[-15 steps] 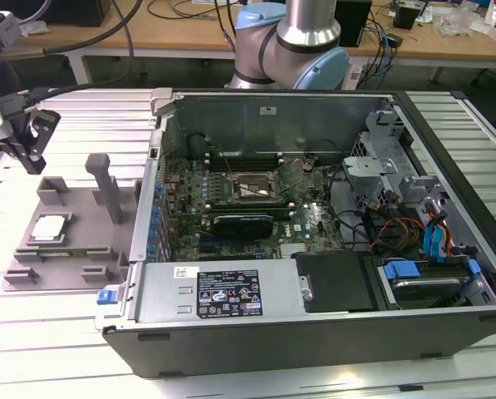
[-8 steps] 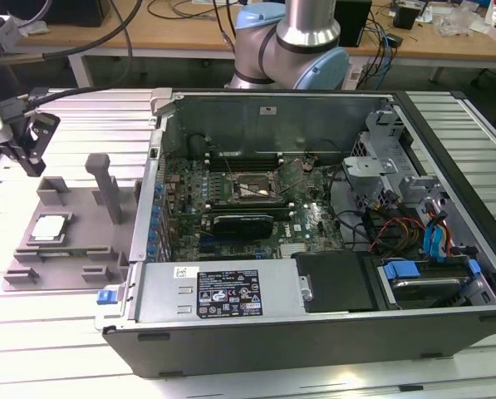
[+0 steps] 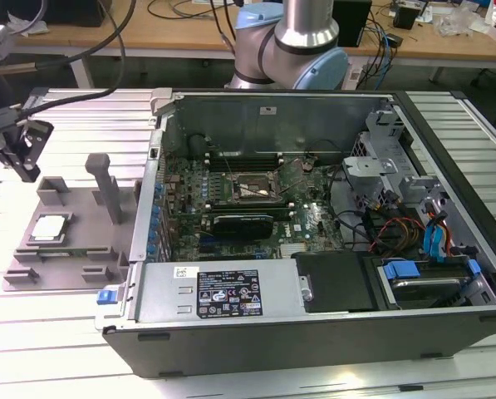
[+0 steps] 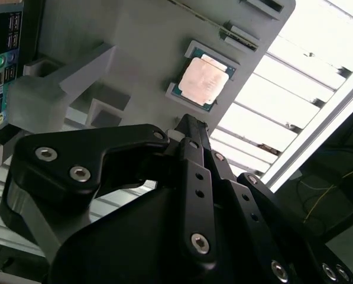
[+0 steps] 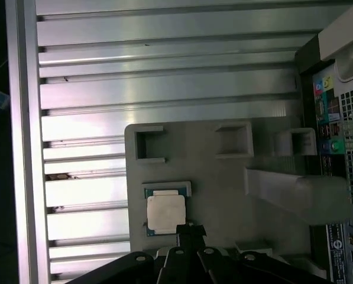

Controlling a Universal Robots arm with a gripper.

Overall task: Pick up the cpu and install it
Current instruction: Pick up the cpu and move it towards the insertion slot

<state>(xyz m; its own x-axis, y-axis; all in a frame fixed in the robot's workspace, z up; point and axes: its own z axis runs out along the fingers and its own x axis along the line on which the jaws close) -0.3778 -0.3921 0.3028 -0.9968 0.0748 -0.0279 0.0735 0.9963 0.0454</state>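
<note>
The cpu (image 3: 50,228), a small square chip with a silver top, lies flat in a recess of the grey fixture plate (image 3: 73,262) at the exterior view's left, outside the computer case. It also appears in both wrist views, cpu (image 4: 203,81) and cpu (image 5: 166,213). My gripper (image 3: 30,166) hangs above the far left corner of the fixture, apart from the chip. In the wrist views its black fingers (image 4: 191,148) meet at one tip, gripper (image 5: 190,228), shut with nothing between them. The black socket frame (image 3: 243,189) sits on the motherboard inside the case.
The open computer case (image 3: 314,332) takes up the middle and right, with a drive cage, cables and blue latches at its right. Grey upright posts (image 3: 106,187) stand on the fixture beside the case wall. Everything rests on a ribbed aluminium table (image 3: 48,349).
</note>
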